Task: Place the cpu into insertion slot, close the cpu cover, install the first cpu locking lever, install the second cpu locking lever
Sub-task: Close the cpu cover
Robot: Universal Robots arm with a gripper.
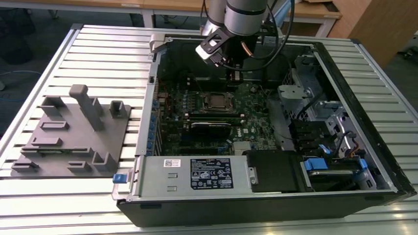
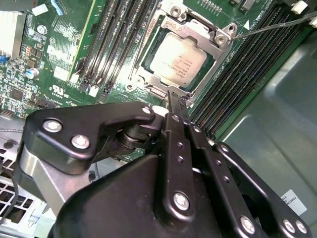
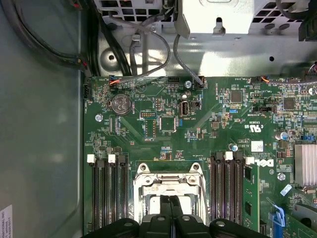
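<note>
Two thin black fingers (image 2: 176,134) of the single gripper (image 2: 176,99) are pressed together, flank to flank, with nothing caught between them. In both wrist views their tips hang over the near edge of the slot (image 2: 141,79), and whether they touch its metal I cannot tell. Just past the tips sits one cpu (image 2: 181,60), seated flat in that slot with its dull silver top up. One cover (image 2: 197,21) lies down around it, the square window framing the chip. One thin grey rod (image 2: 270,26) slants away from the cover's corner; lever or cable, I cannot tell. Two banks of black memory slots (image 2: 119,44) flank the slot, one on each side, running parallel to its edges. All of this rides on one green board (image 3: 208,129), which in the first wrist view also carries one round coin battery (image 3: 120,103) beyond the slot. In the exterior view one arm (image 1: 245,14) reaches down into one open case (image 1: 261,210), above the board's middle. One grey power supply (image 1: 196,174) with a label lies along the case's near edge. The case lies on one slatted table (image 1: 98,54), and just beside it, on the exterior view's left, rests one grey fixture plate (image 1: 72,142) with several upright blocks.
</note>
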